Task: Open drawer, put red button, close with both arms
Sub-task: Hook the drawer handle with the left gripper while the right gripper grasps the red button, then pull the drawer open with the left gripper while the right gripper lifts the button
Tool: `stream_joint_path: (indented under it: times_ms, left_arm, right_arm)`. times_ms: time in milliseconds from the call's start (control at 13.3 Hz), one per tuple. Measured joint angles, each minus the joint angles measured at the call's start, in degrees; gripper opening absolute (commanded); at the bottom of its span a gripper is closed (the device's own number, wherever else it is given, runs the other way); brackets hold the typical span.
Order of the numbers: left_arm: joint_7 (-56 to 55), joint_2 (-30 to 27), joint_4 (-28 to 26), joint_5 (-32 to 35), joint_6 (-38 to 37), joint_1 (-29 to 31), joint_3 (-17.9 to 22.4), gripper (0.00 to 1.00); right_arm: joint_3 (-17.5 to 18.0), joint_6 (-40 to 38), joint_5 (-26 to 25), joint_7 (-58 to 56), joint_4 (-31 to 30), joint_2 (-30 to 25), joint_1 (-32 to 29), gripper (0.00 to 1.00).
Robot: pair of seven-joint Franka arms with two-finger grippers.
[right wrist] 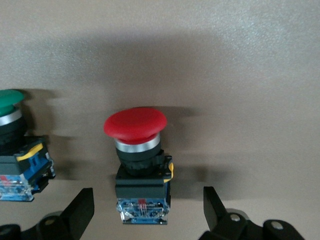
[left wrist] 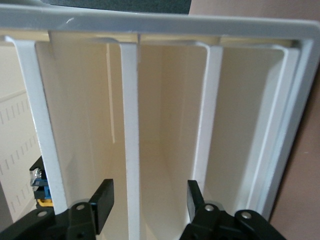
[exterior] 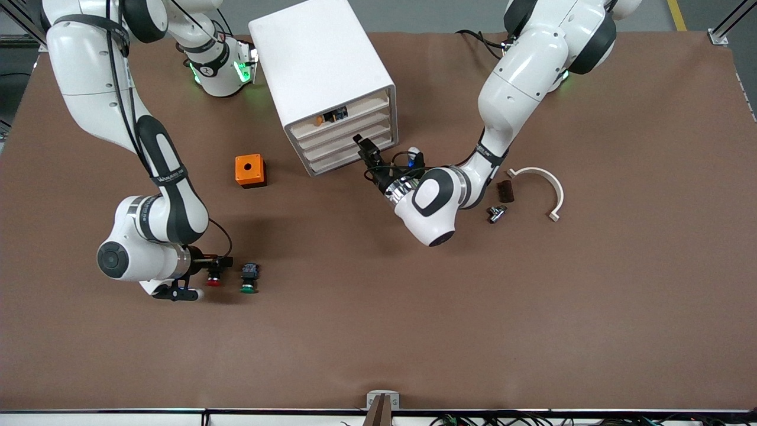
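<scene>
The red button (exterior: pixel 213 277) stands on the brown table near the right arm's end, with its red cap (right wrist: pixel 135 125) over a black body. My right gripper (right wrist: pixel 147 212) is open, low at the table, with one finger on each side of the button's blue-grey block and not touching it. The white cabinet (exterior: pixel 322 65) has four cream drawers, all pushed in. My left gripper (left wrist: pixel 147 200) is open in front of them (exterior: pixel 366 152). Its fingers (left wrist: pixel 102 200) stand on either side of a middle drawer's white front edge (left wrist: pixel 131 150). The top drawer holds an orange-and-blue part (exterior: pixel 331 116).
A green-capped button (exterior: pixel 248 278) stands close beside the red one and also shows in the right wrist view (right wrist: pixel 10 130). An orange box (exterior: pixel 250 170) sits near the cabinet. A white curved piece (exterior: pixel 541 183), a dark brown piece (exterior: pixel 504 190) and a small metal piece (exterior: pixel 495 213) lie toward the left arm's end.
</scene>
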Motion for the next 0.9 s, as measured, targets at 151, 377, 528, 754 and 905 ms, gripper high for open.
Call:
stream_joint_path:
  times_ms: [151, 377, 528, 754, 905]
  left_arm:
    - [-0.01, 0.24, 0.0, -0.67, -0.01, -0.89, -0.01, 0.45]
    - [-0.01, 0.69, 0.0, -1.33, -0.05, -2.84, -0.04, 0.23]
    - [-0.01, 0.69, 0.27, -2.22, -0.7, -3.28, -0.06, 0.06]
    - [0.01, 0.7, 0.63, -2.35, -1.24, -3.2, -0.03, 0.0]
    - [0.06, 0.7, 0.84, -2.34, -1.21, -2.72, 0.09, 0.0]
  right_arm:
    - [0.0, 0.0, 0.03, 0.59, 0.2, 0.04, 0.0, 0.72]
    - [-0.03, 0.0, 0.04, 0.7, 1.01, 0.05, 0.0, 0.53]
    - [-0.04, 0.0, 0.04, 0.76, 1.41, 0.06, 0.0, 0.41]
    - [-0.09, -0.01, 0.04, 0.77, 1.69, 0.08, 0.0, 0.27]
    - [-0.14, -0.01, 0.04, 0.77, 1.82, 0.18, -0.01, 0.18]
